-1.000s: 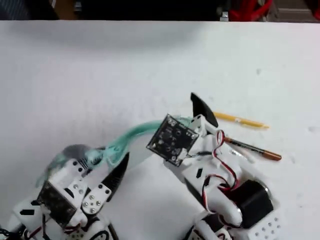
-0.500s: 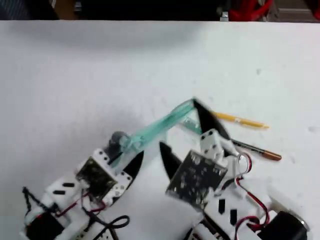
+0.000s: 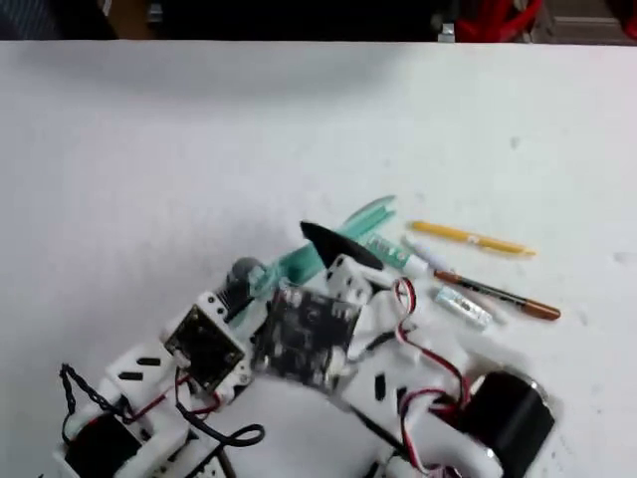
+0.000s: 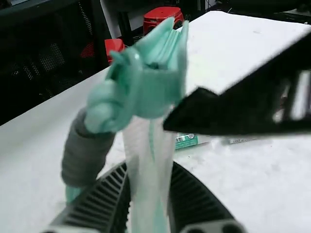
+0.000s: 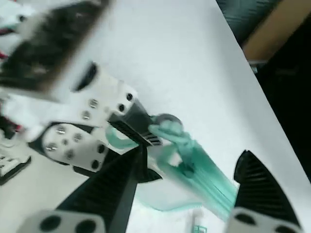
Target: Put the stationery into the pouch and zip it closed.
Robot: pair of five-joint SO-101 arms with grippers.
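Note:
A teal, partly see-through pouch point(image 3: 333, 239) stretches diagonally above the table near its middle. My left gripper point(image 3: 244, 291) is shut on its near end; the left wrist view shows both black fingers pinching the pouch point(image 4: 150, 92) at the gripper point(image 4: 148, 172). My right gripper point(image 3: 311, 263) is open and straddles the pouch point(image 5: 199, 170), one finger point(image 5: 114, 191) on each side, gripper point(image 5: 194, 158). On the table to the right lie a yellow pen point(image 3: 468, 238), a brown pen point(image 3: 498, 296), a green-and-white stick point(image 3: 396, 254) and a small silver item point(image 3: 463, 307).
The far and left parts of the white table point(image 3: 199, 129) are bare. Both arm bases crowd the near edge. A grey roll-like part point(image 4: 85, 153) hangs beside the pouch at the left gripper. Red objects point(image 4: 163, 14) stand beyond the table's far edge.
The left arm shifted right, still holding the pouch. The right gripper drew back from the pens, then swung left over the pouch, whose far end still sits about where it was.

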